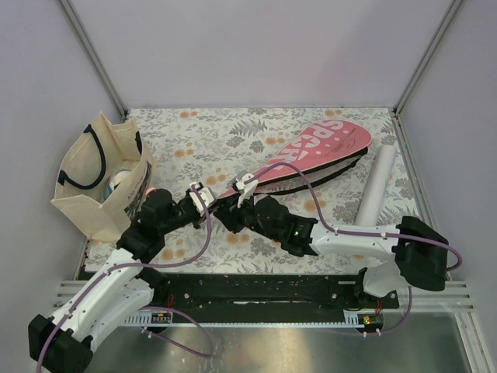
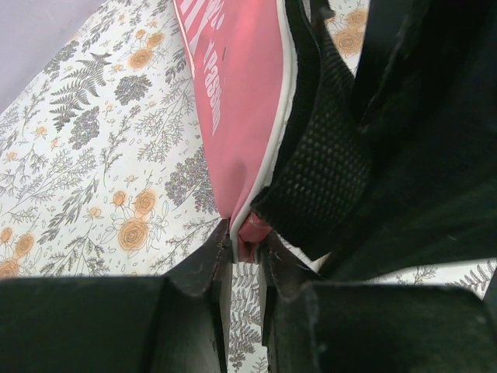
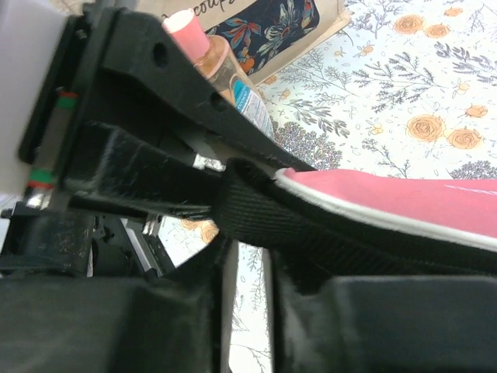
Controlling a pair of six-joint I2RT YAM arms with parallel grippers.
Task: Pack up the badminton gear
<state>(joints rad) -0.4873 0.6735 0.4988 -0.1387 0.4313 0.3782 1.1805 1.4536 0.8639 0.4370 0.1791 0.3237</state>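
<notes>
From above, the pink cover (image 1: 311,155) lies slantwise on the table (image 1: 194,140), its broad end far right and its narrow end mid-table, where the left claw (image 1: 202,193) and right claw (image 1: 246,186) meet; the white tube (image 1: 378,186) lies just right of it. The left wrist view shows the left claw pinched on the cover's narrow tip. In the right wrist view the black strap (image 3: 256,214) crosses the right claw's nearly closed jaws, and I cannot tell whether it grips; the step looks like opening the cover, which next calls for parting its edges.

cover (image 1: 314,155): "SPORT", white on pink | left wrist view: same lettering cropped, illegible | tote (image 3: 330,19): script cut off, "coups" readable | bottle (image 3: 225,70): label too small to read
</notes>
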